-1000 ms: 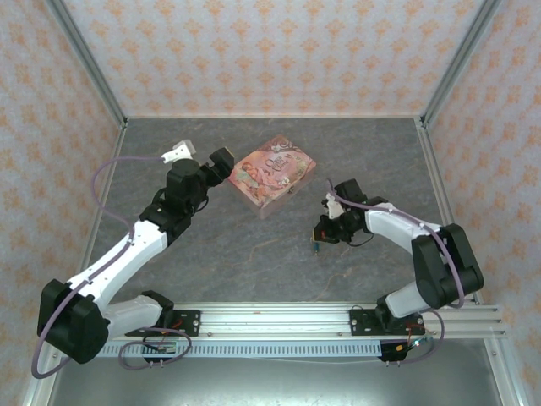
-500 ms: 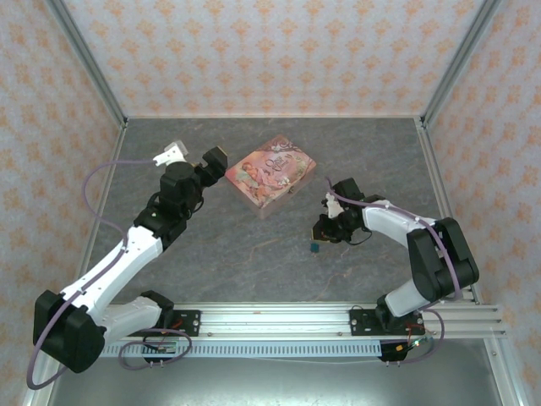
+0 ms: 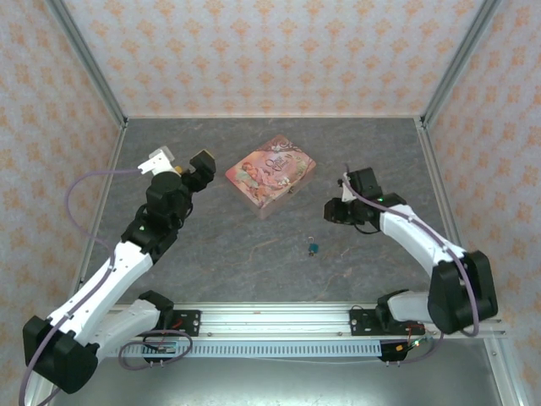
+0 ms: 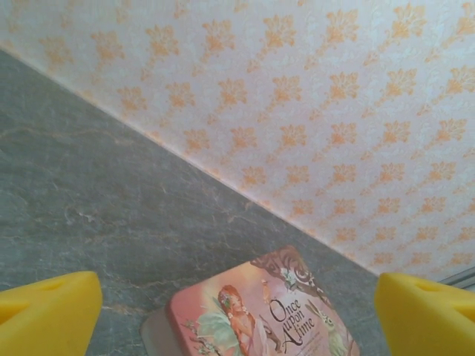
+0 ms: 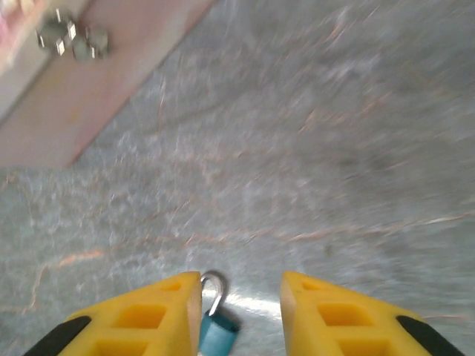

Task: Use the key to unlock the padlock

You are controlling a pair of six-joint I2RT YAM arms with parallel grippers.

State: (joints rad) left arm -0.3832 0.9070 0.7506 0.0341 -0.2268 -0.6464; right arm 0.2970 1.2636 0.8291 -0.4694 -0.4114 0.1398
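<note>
From above we see the padlock (image 3: pixel 314 248) lying on the table (image 3: pixel 211 245), on the arm-base side of the pink tin (image 3: pixel 270 172) and clear of the right gripper (image 3: pixel 336 211), which hangs right of the tin. The right wrist view adds the silver shackle (image 5: pixel 214 285) and parted, empty jaws. The left gripper (image 3: pixel 201 162), just left of the tin, is spread wide and empty in the left wrist view.

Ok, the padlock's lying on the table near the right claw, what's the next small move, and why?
Probably keep drawing the right claw up and back, away from the padlock it has just let go. The claw is open and holds nothing; the padlock lies loose on the table, nearly in line with the gap between its fingers.
</note>
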